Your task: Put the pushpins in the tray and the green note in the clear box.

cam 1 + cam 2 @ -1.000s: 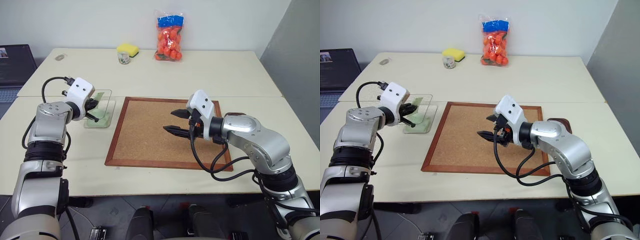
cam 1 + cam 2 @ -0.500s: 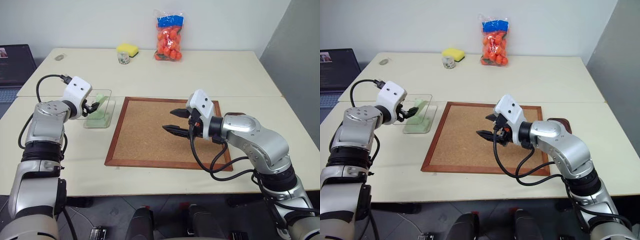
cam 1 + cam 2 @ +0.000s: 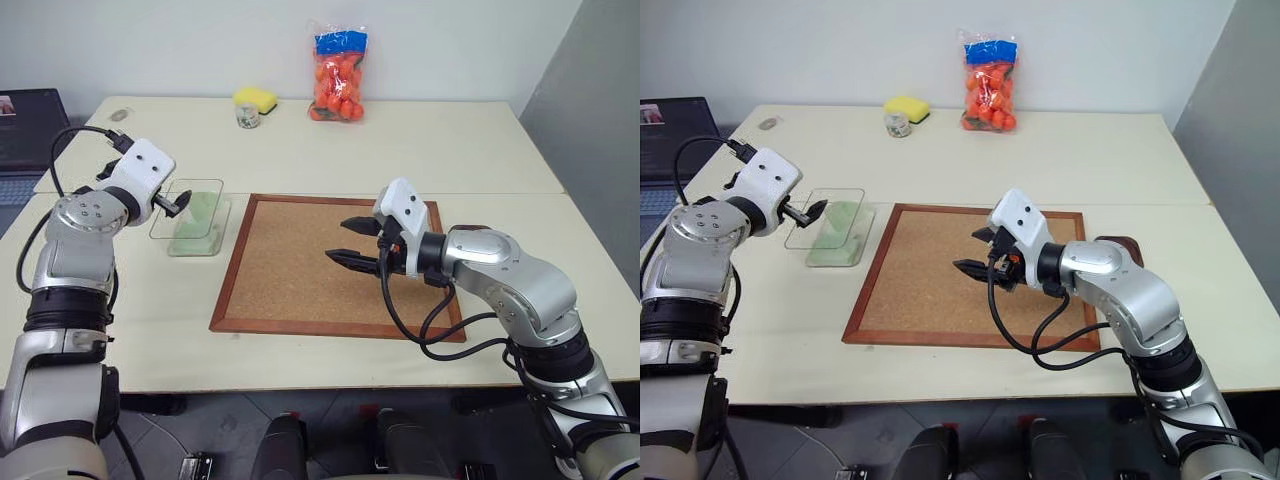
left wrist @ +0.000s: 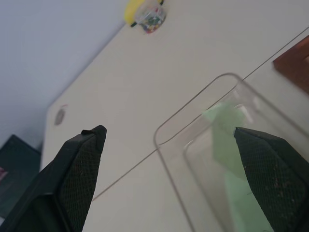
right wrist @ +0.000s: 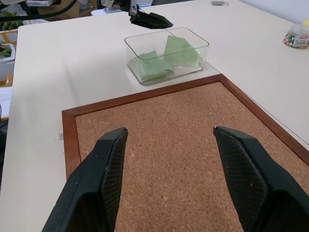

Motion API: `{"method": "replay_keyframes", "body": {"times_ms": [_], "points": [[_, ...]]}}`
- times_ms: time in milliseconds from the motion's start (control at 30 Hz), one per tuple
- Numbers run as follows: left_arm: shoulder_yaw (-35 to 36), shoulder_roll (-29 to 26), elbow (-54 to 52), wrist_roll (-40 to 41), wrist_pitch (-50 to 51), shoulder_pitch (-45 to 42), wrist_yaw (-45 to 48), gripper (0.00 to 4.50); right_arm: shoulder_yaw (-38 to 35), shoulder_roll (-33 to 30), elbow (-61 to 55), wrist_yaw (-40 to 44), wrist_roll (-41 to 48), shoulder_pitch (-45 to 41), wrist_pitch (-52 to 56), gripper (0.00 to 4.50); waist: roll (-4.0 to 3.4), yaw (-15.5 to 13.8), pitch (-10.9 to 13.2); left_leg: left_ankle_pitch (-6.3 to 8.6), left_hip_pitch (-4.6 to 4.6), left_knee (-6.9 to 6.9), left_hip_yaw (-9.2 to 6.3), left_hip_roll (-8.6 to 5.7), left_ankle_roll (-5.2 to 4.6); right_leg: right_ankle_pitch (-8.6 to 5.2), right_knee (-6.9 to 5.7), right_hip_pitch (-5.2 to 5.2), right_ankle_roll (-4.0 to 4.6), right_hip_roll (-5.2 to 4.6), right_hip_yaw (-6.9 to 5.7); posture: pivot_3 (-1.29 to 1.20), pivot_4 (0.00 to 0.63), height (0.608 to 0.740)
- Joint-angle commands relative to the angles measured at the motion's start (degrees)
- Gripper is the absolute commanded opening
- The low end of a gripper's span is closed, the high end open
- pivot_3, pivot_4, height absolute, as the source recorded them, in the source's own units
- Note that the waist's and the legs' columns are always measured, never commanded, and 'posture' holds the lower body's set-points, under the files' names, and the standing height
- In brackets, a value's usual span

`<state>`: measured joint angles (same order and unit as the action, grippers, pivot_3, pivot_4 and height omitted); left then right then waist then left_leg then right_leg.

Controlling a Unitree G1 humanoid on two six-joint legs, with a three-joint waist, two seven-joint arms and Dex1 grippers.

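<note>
Green note [image 5: 166, 58] is lying inside the clear box [image 5: 198, 44] just beneath the left gripper [image 3: 180, 204], which is hanging wide open, empty, apparently having let go.

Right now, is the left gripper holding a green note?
No. The left gripper is open and empty, and the green notes lie inside the clear box.

head pair overlooks table [image 3: 300, 150], wrist views near — all share clear box [image 5: 166, 55]
</note>
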<state>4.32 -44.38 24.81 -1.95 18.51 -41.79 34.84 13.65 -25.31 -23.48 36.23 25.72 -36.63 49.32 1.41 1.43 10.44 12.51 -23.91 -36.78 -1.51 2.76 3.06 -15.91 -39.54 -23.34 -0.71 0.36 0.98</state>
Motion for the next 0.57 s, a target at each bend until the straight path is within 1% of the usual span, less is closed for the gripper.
{"method": "replay_keyframes", "body": {"times_ms": [33, 100, 133, 200, 233, 333, 433, 567], "points": [[3.73, 2.1, -9.31, 7.95, 6.84, 0.91, 3.64, 4.48, -2.13, -0.21, -2.25, -0.65, -0.22, 1.36, -1.62, 3.02, 0.0, 0.08, 0.0, 0.0, -0.01, -0.03, 0.01, 0.0, 0.0, 0.0, 0.0, 0.0, -0.01, 0.0, 0.01, 0.0, 0.15, 0.74], [4.23, 4.3, -15.06, 11.62, 8.09, 3.12, 5.04, 4.48, -3.59, -0.17, -3.24, -1.97, -0.82, 3.44, -3.16, 3.02, 0.0, 0.07, 0.0, 0.0, 0.0, -0.03, 0.01, -0.01, 0.0, 0.0, 0.0, 0.0, 0.0, 0.0, 0.04, 0.0, 0.15, 0.74], [4.14, 5.87, -18.53, 12.13, 8.01, 4.59, 3.93, 4.48, -4.54, -0.11, -4.0, -3.17, -1.86, 5.24, -4.93, 3.02, 0.0, 0.09, 0.0, 0.0, 0.0, -0.03, 0.01, -0.01, 0.0, 0.0, 0.0, 0.01, 0.0, 0.0, 0.03, 0.0, 0.15, 0.74], [4.13, 7.17, -22.05, 12.14, 7.92, 6.27, 2.28, 4.48, -5.13, 0.17, -4.72, -4.72, -3.16, 7.06, -7.03, 3.02, 0.0, 0.05, 0.0, 0.0, 0.01, -0.03, 0.01, -0.01, 0.0, 0.03, 0.0, 0.03, 0.05, -0.02, 0.05, 0.0, 0.15, 0.74], [4.34, 9.45, -24.95, 15.84, 10.3, 7.72, 3.37, 4.48, -5.95, 0.44, -5.89, -5.77, -3.96, 9.8, -9.06, 3.02, 0.02, 0.11, 0.01, 0.0, 0.01, -0.03, 0.02, -0.03, 0.0, 0.04, 0.0, 0.03, 0.06, -0.04, 0.06, 0.0, 0.15, 0.74], [-0.72, 13.1, -32.18, 19.85, 14.3, 13.63, 6.89, 4.48, -9.31, 1.28, -8.31, -9.74, -5.96, 18.51, -12.91, 3.02, 0.02, 0.11, -0.05, 0.0, 0.04, 0.0, 0.02, -0.03, 0.0, -0.05, 0.03, 0.05, -0.09, -0.04, 0.07, 0.0, 0.15, 0.74], [-1.98, 14.65, -35.31, 22.4, 15.53, 16.68, 8.43, 4.48, -11.37, 3.01, -8.76, -13.2, -7.29, 22.76, -14.39, 3.02, 0.03, 0.25, -0.01, 0.01, 0.06, -0.04, 0.07, -0.04, 0.01, -0.04, -0.02, 0.06, -0.09, -0.05, 0.13, 0.0, 0.15, 0.74], [-2.36, 15.32, -34.79, 22.6, 14.09, 17.56, 8.83, 4.48, -11.98, 4.71, -8.82, -16.07, -9.04, 25.05, -16.2, 3.02, 0.03, 0.48, -0.02, 0.0, 0.18, -0.07, 0.05, 0.0, 0.01, -0.09, -0.2, 0.04, -0.17, 0.03, 0.17, 0.0, 0.15, 0.74]]}}
